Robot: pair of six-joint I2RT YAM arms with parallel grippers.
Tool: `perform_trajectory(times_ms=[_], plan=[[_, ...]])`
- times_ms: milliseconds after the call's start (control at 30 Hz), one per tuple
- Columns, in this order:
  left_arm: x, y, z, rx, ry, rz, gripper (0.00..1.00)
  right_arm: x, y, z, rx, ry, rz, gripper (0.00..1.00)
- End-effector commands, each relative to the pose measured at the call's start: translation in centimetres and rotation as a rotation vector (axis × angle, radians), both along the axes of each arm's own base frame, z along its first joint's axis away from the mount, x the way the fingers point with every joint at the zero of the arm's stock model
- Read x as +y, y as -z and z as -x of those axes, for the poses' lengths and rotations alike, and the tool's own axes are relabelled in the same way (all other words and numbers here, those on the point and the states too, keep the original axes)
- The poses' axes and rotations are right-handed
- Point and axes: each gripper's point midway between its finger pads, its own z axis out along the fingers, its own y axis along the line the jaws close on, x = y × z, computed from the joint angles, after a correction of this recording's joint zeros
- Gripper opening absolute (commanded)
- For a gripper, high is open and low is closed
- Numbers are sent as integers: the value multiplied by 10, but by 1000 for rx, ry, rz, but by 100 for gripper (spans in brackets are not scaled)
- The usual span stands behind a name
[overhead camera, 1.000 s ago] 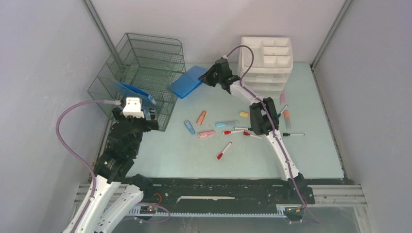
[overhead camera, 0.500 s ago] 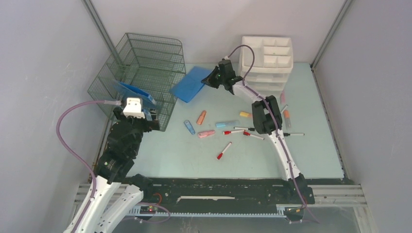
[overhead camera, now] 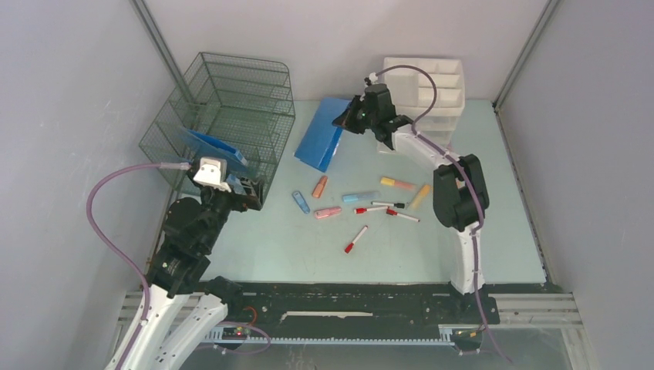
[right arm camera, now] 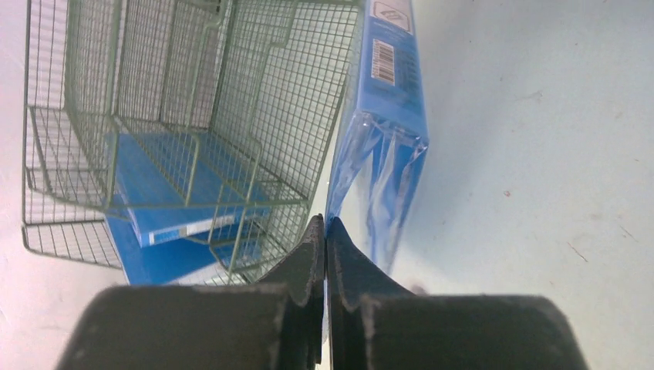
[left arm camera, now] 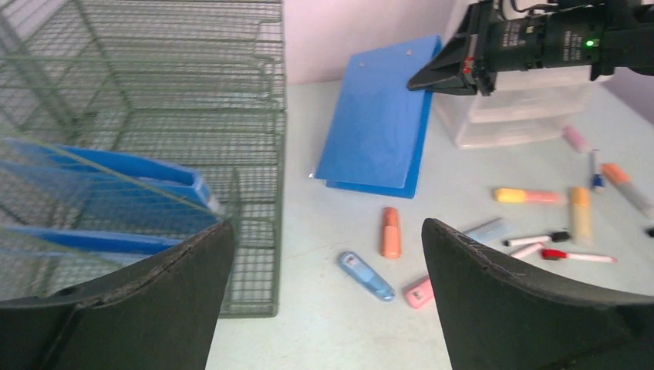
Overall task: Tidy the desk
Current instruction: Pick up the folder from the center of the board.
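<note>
The desk (overhead camera: 293,247) is a pale mint-green tabletop. A blue folder (overhead camera: 320,142) stands tilted at its back middle, one edge raised. My right gripper (overhead camera: 345,122) is shut on that raised edge; in the right wrist view the fingers (right arm camera: 324,229) pinch the thin folder (right arm camera: 385,100). My left gripper (overhead camera: 258,189) hangs open beside the wire rack (overhead camera: 224,116), nothing between its fingers (left arm camera: 328,231). The left wrist view also shows the folder (left arm camera: 382,123) and the right gripper (left arm camera: 420,79).
Blue folders (left arm camera: 100,177) lie inside the green wire rack. A white drawer organizer (overhead camera: 432,92) stands at the back right. An orange highlighter (overhead camera: 319,186), a blue one (overhead camera: 301,202), a pink one (overhead camera: 328,212) and red-capped pens (overhead camera: 355,240) are scattered mid-desk.
The right gripper closed on the folder's edge and tipped it up from flat, moving right. The right arm's elbow swung right. The left gripper shifted slightly right.
</note>
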Motion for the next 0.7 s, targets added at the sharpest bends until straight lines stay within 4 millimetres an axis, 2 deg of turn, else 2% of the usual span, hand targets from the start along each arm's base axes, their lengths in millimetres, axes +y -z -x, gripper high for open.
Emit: perform_trajectory(times_ms=[0, 167, 333, 533, 667], plan=[[-30, -22, 7, -55, 156, 111, 100, -9, -68, 22, -231, -79, 35, 0], [-45, -30, 16, -76, 247, 182, 100, -22, -94, 51, -348, -151, 102, 0], [-59, -38, 26, -104, 338, 225, 100, -30, -133, 83, -494, -233, 133, 0], [-82, -50, 36, -122, 485, 242, 100, -38, -172, 142, -589, -399, 174, 0], [-96, -63, 44, -161, 591, 237, 100, -51, -182, 190, -643, -529, 246, 0]])
